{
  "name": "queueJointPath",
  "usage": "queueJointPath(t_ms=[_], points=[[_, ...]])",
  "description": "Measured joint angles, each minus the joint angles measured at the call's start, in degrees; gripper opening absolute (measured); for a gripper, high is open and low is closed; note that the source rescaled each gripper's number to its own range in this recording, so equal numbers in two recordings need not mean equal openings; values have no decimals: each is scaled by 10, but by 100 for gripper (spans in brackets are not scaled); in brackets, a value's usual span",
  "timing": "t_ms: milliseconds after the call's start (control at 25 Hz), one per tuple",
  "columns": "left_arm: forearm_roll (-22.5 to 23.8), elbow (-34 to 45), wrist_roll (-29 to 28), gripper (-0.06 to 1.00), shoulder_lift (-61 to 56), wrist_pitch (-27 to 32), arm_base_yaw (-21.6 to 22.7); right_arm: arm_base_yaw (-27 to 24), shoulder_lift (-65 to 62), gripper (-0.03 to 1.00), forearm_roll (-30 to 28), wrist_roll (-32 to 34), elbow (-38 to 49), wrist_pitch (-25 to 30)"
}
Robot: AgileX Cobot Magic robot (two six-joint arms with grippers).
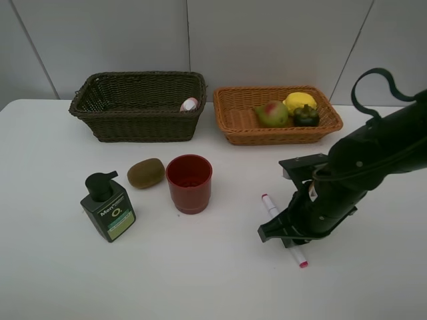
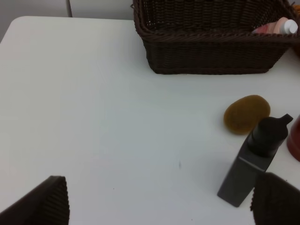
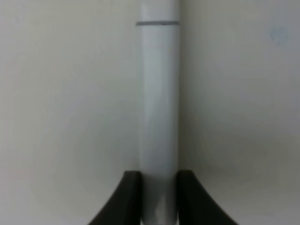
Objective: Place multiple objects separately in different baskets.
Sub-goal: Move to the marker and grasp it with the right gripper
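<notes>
The white-pink marker [image 1: 271,205] lies on the table right of the red cup [image 1: 189,183]. My right gripper [image 1: 288,235] is down over the marker's middle. In the right wrist view its fingers [image 3: 127,197] are shut on the marker [image 3: 158,108]. In the orange-tan basket [image 1: 233,123] lie the pear [image 1: 272,114], lemon [image 1: 300,102] and mangosteen [image 1: 306,115]. The pink bottle [image 1: 189,104] lies in the dark basket [image 1: 137,123]. On the table are the kiwi [image 1: 146,173] and the pump bottle [image 1: 108,207]. My left gripper [image 2: 159,206] hangs open above bare table beside the pump bottle [image 2: 255,164].
The left wrist view also shows the kiwi [image 2: 246,114], the dark basket [image 2: 211,51] with the pink bottle [image 2: 276,26] in it, and a sliver of the red cup [image 2: 295,138]. White table stretches along the front and left. A grey wall rises behind the baskets.
</notes>
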Motion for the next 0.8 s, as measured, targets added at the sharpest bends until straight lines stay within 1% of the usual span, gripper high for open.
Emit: queueJointPath(t_ms=[400,680,800], points=[[0,0,0,100,0,0,0,0,0,0,-9,0,-5,6],[0,0,0,100,0,0,0,0,-1,0,-11,0,-23,44],[0,0,0,100,0,0,0,0,-23,0,-17,0,-24,61]])
